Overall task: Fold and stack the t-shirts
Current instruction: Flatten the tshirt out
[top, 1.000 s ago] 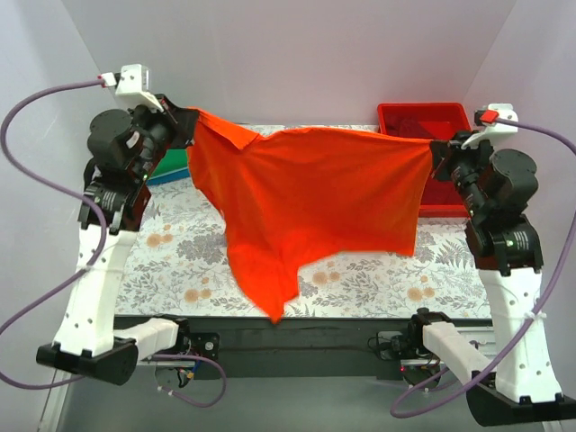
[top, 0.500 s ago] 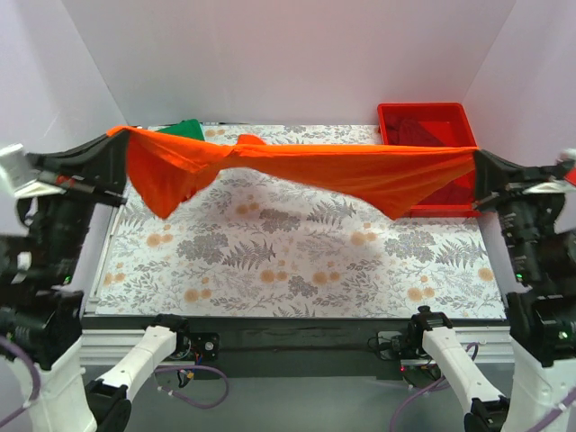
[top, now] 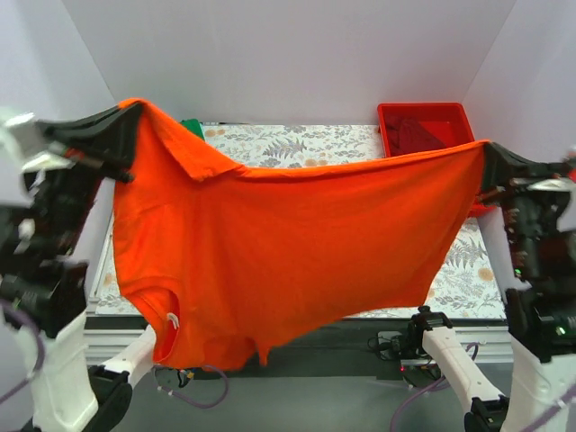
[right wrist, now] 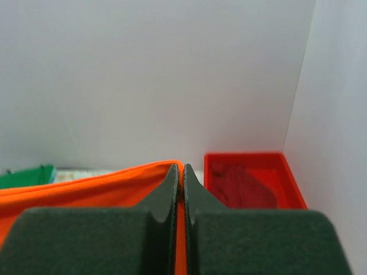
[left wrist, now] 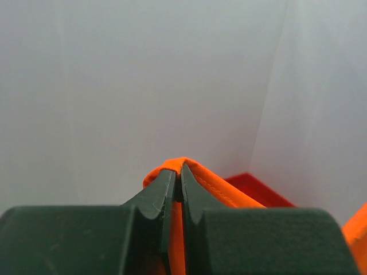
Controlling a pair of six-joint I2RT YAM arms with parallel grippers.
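Your left pincer (left wrist: 178,175) is clamped shut on a fold of the orange-red t-shirt (top: 288,234), and your right pincer (right wrist: 179,175) is clamped on its far edge. The cloth stretches between them and hangs below both, its hem hiding the near edge of the surface (top: 306,142) in the top view. To lay it well, keep both pincers level and the same width apart so the top edge stays straight. Then lower them together, hem first, keeping short of the red bin (top: 423,121) beyond the right pincer. Half a second ago the shirt was a narrow twisted band. Now it hangs open as a broad sheet, and the left pincer sits slightly higher.
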